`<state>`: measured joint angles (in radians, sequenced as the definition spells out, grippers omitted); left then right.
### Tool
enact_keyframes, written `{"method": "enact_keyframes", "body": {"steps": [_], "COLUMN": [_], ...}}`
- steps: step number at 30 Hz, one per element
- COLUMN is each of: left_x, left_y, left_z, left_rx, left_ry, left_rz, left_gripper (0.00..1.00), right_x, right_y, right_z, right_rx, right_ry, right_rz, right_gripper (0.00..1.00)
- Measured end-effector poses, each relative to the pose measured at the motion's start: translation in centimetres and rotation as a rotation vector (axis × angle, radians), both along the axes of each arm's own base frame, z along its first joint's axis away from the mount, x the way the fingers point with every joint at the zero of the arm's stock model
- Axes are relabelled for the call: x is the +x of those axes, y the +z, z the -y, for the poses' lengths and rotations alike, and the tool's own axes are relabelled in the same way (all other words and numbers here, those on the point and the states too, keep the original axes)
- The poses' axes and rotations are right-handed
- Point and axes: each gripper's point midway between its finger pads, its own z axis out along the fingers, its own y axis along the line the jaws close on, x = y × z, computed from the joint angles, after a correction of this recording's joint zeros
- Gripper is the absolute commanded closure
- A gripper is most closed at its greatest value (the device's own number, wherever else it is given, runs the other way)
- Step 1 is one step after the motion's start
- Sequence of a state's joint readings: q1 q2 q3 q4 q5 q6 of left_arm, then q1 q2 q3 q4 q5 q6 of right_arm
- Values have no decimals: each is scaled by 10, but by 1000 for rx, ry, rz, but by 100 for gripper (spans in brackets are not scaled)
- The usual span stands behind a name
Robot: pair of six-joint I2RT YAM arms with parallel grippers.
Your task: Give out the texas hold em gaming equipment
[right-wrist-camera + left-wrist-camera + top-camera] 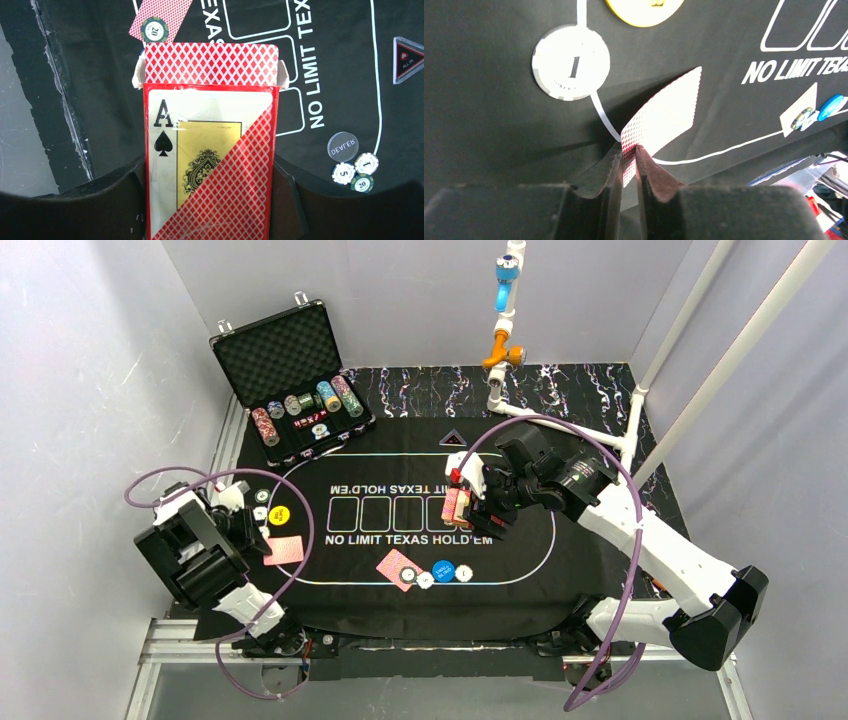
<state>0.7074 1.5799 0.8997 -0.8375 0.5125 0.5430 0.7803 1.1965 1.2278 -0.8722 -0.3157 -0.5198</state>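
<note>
Soft, even overhead light fills the top view, leaving the black mat (pixel 520 550) matte with faint shadows. In the left wrist view the red-backed playing card (pixel 664 112) glares almost white and throws a dark shadow leftward, while the left hand (pixel 628 152) is blurred. The right wrist view is sharp on the glossy red deck box (pixel 210 145), the right hand (pixel 210 170) dark and soft below.

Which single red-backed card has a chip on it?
The card by the blue button; a green 20 chip overlaps it. The other card is pinched in the left gripper.
</note>
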Motion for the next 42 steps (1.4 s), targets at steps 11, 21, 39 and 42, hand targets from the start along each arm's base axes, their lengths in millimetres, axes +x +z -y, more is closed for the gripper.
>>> {"method": "enact_keyframes", "body": {"steps": [11,21,39,42], "left_x": [-14,47,28,15], "left_y": [-7,95,207,203], "left_z": [-8,3,369,391], "left_rx": [81,67,-591,-602], "left_ry": [23,-50,-674,-712], "left_rz": [-67,235,280,255], "left_gripper": [42,11,11,29], "right_x": [0,0,2,5], "right_y": [0,3,11,13], "right_z": [0,1,-1,-4], "right_rx": [0,8,46,59], "right_ry": [0,-1,-7,-9], "right_rz": [0,10,48,59], "right_gripper": [99,99,99,99]}}
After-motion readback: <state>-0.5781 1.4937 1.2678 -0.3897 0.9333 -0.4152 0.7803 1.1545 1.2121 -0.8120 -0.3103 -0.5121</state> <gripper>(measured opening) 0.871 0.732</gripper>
